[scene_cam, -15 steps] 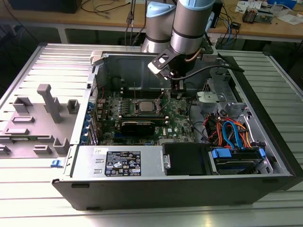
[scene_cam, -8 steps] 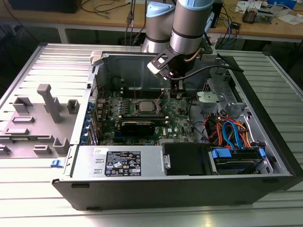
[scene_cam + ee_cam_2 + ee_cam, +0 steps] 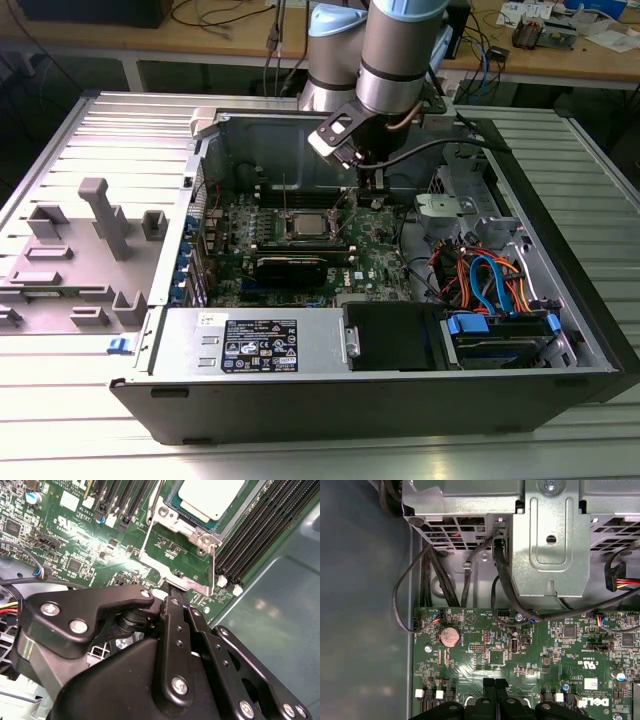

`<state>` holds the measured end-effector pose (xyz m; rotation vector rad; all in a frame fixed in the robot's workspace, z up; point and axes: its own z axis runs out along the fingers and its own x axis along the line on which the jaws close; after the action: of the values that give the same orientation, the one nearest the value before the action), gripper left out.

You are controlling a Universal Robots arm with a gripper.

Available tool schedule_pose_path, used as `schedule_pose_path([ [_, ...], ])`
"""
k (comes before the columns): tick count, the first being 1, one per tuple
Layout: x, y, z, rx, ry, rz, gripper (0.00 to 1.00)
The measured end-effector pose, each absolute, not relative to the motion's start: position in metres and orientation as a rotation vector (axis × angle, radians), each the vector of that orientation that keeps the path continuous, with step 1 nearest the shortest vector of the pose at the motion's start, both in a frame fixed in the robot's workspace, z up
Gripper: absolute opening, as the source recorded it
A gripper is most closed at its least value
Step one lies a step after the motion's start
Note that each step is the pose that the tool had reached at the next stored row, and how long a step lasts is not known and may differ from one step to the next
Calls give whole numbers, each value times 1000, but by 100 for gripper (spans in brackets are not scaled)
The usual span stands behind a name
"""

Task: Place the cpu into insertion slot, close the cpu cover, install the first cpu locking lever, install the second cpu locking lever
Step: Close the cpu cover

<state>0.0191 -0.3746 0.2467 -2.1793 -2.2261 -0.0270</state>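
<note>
CPU (image 3: pixel 212 495) sits flat in the insertion slot (image 3: pixel 200 524), with its dull silver top facing up. The slot is in the middle of the green board (image 3: pixel 375 265). The CPU cover (image 3: pixel 195 583) is not shut. In the second wrist view it is swung open beside the slot, and the green board shows through its big square window.

A black sticker (image 3: pixel 255 345) with white print and little marks is stuck on the grey box (image 3: pixel 190 350) at the front of the computer case (image 3: pixel 300 410). In the first wrist view, white letters are printed on the board. A small white sticker (image 3: pixel 590 683) and a round silver battery (image 3: pixel 451 636) are on the board too.

The silver and blue arm (image 3: pixel 400 50) comes down from above into the open case. The gripper (image 3: pixel 372 190) points down and hangs low over the board, just beside the slot on the exterior view's right. Its two black fingers (image 3: pixel 489 687) are pressed close together with no gap. In the second wrist view the tips are right at the free edge of the cover. I cannot tell if they pinch the edge or only touch it.
</note>
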Motion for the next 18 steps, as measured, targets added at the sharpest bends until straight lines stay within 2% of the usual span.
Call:
schedule_pose_path([
  [18,14,-375,247,-2179,-2226,-27,11],
])
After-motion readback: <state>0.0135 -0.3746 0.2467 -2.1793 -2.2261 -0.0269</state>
